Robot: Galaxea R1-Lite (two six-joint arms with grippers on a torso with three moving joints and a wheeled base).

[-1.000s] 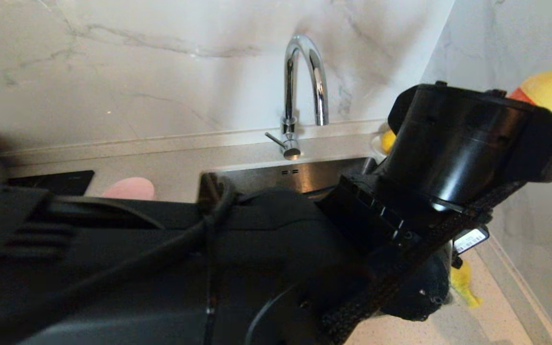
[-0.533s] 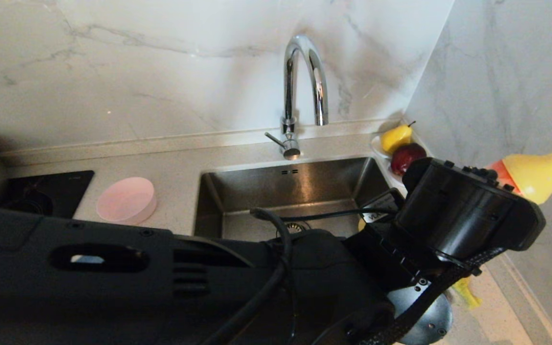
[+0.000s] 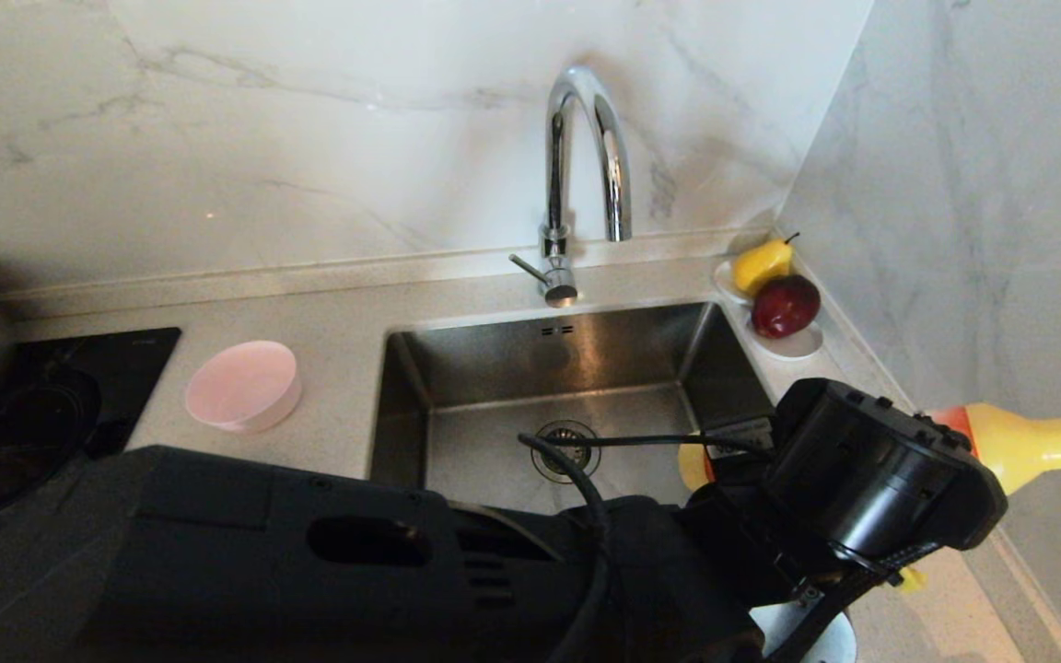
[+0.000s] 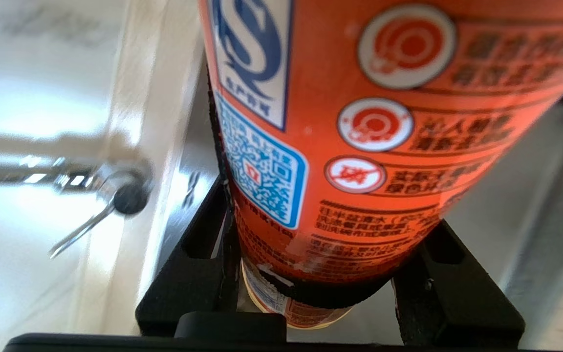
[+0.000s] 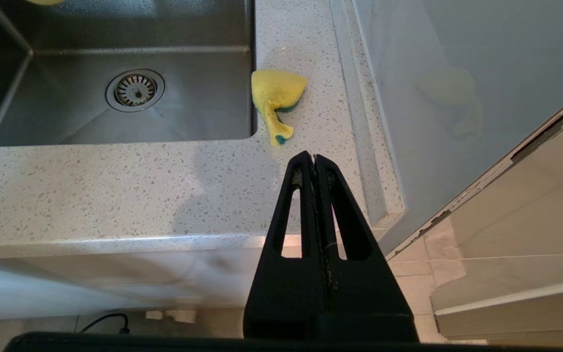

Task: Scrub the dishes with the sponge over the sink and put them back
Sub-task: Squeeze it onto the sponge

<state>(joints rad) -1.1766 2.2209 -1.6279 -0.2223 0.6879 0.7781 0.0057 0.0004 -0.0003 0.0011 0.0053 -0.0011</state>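
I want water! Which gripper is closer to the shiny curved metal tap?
Left. The left gripper holds an orange bottle over the steel sink's right edge; the right gripper, shut, sits beyond the counter's front edge.

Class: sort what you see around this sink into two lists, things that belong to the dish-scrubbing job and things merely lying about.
Belongs to the job:
- sponge, on the counter by the sink's corner
- sink
- pale pink bowl, on the counter
- left gripper, gripping the orange bottle

Lying about:
- yellow pear and red apple on a white dish
- tap
- hob
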